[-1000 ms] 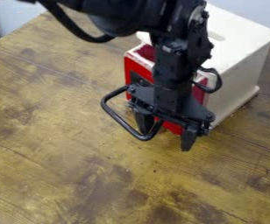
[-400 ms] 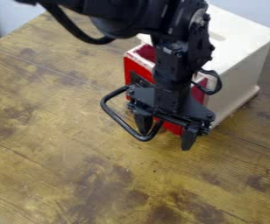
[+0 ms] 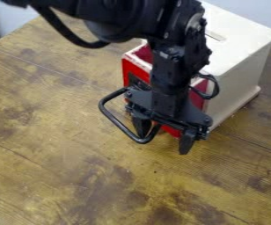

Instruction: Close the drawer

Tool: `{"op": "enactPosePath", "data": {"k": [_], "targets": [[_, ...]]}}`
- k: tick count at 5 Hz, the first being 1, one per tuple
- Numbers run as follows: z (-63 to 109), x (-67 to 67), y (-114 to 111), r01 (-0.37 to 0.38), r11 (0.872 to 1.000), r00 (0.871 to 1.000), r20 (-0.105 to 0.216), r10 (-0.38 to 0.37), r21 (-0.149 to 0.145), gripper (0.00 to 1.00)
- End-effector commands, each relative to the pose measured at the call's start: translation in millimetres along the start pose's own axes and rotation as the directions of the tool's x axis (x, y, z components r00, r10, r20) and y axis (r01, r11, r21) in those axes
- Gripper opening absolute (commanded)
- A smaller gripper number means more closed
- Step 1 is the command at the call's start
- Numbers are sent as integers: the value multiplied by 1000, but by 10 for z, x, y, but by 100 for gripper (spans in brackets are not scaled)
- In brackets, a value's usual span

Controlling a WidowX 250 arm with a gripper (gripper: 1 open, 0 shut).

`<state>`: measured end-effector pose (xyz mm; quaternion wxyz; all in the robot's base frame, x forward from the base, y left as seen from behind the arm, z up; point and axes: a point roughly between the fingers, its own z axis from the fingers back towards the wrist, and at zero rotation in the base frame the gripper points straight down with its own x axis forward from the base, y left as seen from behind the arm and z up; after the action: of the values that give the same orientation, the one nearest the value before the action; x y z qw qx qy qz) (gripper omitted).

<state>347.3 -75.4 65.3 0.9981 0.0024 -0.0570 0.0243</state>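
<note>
The red drawer (image 3: pixel 137 67) sticks out a little from the front of the cream-white cabinet (image 3: pixel 241 54). Its black wire loop handle (image 3: pixel 111 113) reaches forward over the wooden table. My gripper (image 3: pixel 163 134) points straight down right in front of the drawer, open, with one fingertip inside the loop and the other to its right. Nothing is held between the fingers (image 3: pixel 185 142). The arm's black body hides most of the drawer front.
The wooden table (image 3: pixel 55 167) stretches to the left and toward the front of the view. The cabinet stands at the back right near the table's edge, with a slot (image 3: pixel 223 37) on its top. A black cable (image 3: pixel 85 33) loops off the arm at the top.
The arm has shifted very slightly to the left; the gripper stays open at the same spot by the handle.
</note>
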Motion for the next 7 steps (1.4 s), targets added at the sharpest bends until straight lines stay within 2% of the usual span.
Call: {"op": "enactPosePath", "data": {"k": [1,4,6,7], "targets": [[41,-192,-225,56,998,998,-33,-57,-33,100],[82,-372,-557,95,995,993,-68,-97,-43,100],[120,-310,-491,3,999,996,-86,-6,-37,100],[158,-271,-431,29,999,996,-86,-33,-42,100]]}}
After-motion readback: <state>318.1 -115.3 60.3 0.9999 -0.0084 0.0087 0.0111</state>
